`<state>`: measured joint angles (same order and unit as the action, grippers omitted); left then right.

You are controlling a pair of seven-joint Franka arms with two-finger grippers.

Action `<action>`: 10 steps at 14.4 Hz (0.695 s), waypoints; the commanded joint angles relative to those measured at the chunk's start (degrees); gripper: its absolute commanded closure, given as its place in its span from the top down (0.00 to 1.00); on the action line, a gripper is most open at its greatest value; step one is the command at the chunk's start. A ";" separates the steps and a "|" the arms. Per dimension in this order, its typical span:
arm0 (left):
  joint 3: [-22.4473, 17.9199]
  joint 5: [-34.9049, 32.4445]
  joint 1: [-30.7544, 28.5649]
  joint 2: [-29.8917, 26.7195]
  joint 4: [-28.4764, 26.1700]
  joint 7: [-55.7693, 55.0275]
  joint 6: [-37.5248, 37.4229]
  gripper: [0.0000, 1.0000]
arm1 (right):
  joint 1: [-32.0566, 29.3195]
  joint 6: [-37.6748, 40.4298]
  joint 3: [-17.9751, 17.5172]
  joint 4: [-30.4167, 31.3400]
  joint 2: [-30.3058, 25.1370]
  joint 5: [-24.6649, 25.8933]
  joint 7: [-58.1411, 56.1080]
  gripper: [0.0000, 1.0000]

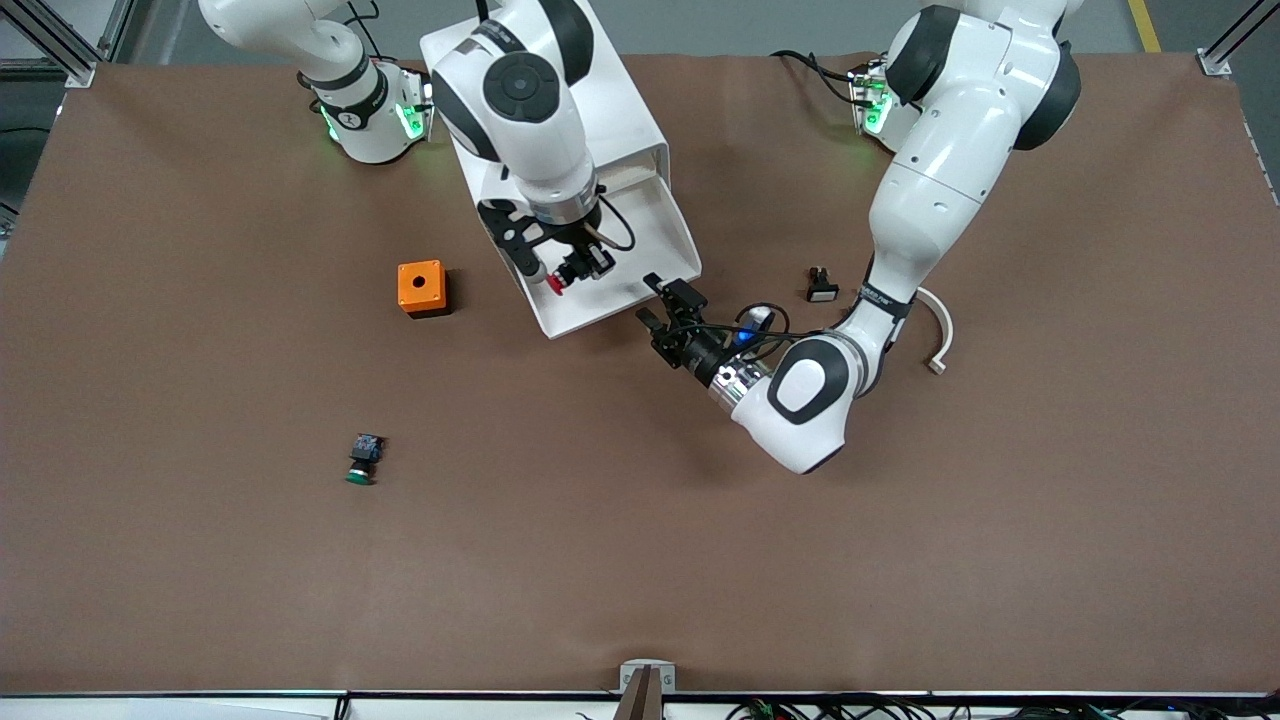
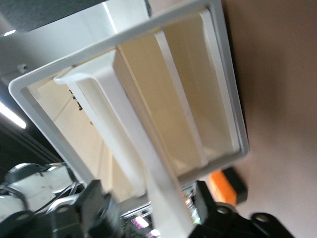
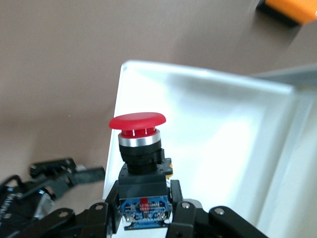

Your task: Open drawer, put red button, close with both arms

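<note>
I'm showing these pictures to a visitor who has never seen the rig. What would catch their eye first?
Probably the red button pinched in the right gripper, hanging over the open drawer pulled out of the white cabinet. Next, the left gripper, open at the drawer's front edge, and the bright orange box beside the drawer toward the right arm's end.

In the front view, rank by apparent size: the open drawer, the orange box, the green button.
1. Drawer, clearly largest.
2. Orange box.
3. Green button, smallest; nearer the camera, yet it looks smaller than the box.
</note>
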<state>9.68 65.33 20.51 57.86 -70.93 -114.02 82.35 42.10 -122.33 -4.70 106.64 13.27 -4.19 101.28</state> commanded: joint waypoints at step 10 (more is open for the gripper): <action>-8.62 -2.30 2.16 -4.94 5.98 42.18 4.03 0.99 | 7.21 -5.91 0.66 -1.43 6.68 -0.46 15.17 0.38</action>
<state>3.84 65.15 19.63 55.83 -64.67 -77.98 84.21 48.54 -128.61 -4.62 106.45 19.35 -4.19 115.06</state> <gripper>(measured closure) 0.009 0.586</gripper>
